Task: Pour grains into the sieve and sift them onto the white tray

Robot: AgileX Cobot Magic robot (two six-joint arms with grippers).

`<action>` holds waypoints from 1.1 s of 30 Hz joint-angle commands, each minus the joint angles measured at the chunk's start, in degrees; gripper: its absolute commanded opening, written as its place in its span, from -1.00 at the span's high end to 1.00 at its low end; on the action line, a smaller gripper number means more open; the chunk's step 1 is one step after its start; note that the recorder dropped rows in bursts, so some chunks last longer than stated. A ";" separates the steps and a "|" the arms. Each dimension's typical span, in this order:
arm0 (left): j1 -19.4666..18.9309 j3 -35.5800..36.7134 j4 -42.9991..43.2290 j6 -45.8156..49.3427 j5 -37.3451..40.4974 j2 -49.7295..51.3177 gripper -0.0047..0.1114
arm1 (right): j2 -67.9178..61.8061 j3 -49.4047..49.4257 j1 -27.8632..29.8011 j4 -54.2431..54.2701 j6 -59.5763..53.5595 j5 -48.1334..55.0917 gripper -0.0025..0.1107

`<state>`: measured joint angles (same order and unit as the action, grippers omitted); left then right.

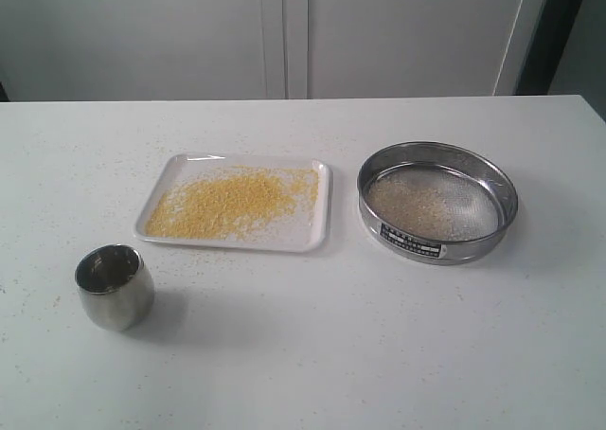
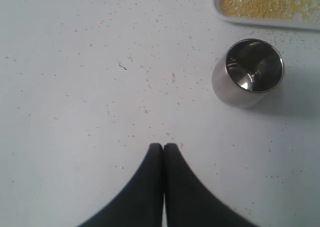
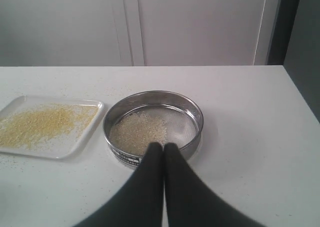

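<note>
The white tray (image 1: 308, 236) lies mid-table with golden grains (image 1: 232, 203) spread over it. To its right stands the steel sieve (image 1: 374, 217), upright on the table, pale whitish grains (image 1: 407, 207) covering the left part of its mesh. Neither arm shows in the exterior view. My left gripper (image 2: 163, 146) is shut and empty above bare table, apart from the steel cup (image 2: 248, 73); the tray's corner (image 2: 222, 14) shows beyond. My right gripper (image 3: 163, 145) is shut and empty, hanging before the sieve (image 3: 195, 137), with the tray (image 3: 75, 144) beside it.
A small rounded steel cup (image 1: 115, 286) stands empty near the front left of the table. Stray grains dot the white tabletop (image 1: 312, 345) around the tray and cup. White cabinet doors (image 1: 284, 32) rise behind the table's far edge.
</note>
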<state>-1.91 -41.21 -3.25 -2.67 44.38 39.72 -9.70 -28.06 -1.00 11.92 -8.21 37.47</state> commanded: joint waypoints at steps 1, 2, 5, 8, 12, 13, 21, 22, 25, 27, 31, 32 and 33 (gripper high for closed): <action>-0.08 -0.09 -0.37 -0.02 0.19 -0.31 0.92 | 2.40 0.20 0.35 -0.01 -0.57 -0.27 0.96; -0.08 -0.09 -0.37 -0.02 0.19 -0.31 0.92 | 3.08 0.20 0.35 -0.01 -0.57 -0.27 0.96; -0.08 -0.09 -0.37 -0.02 0.19 -0.31 0.92 | 5.08 0.42 0.35 -0.01 -0.57 -0.27 0.96; -0.08 -0.09 -0.37 -0.02 0.19 -0.31 0.92 | 6.60 1.44 0.35 -0.12 -0.57 -0.27 0.96; -0.08 -0.09 -0.37 -0.02 0.19 -0.31 0.92 | 8.26 4.17 0.35 -0.12 -0.57 -0.25 0.96; -0.08 -0.09 -0.37 -0.02 0.19 -0.31 0.92 | 8.56 4.98 0.35 -0.12 -0.57 -0.25 0.96; -0.08 -0.09 -0.37 -0.02 0.19 -0.31 0.92 | 9.70 10.70 0.35 -6.69 -0.57 -6.99 0.96; -0.08 -0.09 -0.37 -0.02 0.19 -0.31 0.92 | 9.70 11.50 0.35 -7.53 -0.57 -7.34 0.96; -0.08 -0.09 -0.37 -0.02 0.19 -0.31 0.92 | 9.70 13.55 0.35 -7.78 -0.57 -7.59 0.96; -0.08 -0.09 -0.37 -0.02 0.19 -0.31 0.92 | 9.70 14.95 0.35 -7.78 -0.57 -7.59 0.96; -0.08 -0.09 -0.37 -0.02 0.19 -0.31 0.92 | 9.70 17.39 0.35 -7.78 -0.57 -8.11 0.96; -0.08 -0.09 -0.37 -0.02 0.19 -0.31 0.92 | 9.70 18.05 0.35 -7.78 -0.57 -9.31 0.96; -0.08 -0.09 -0.37 -0.02 0.19 -0.31 0.92 | 9.70 18.66 0.35 -7.78 -0.57 -11.25 0.96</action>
<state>-1.91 -41.21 -3.25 -2.67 44.38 39.72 -0.35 -10.97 -1.00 4.84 -8.21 30.10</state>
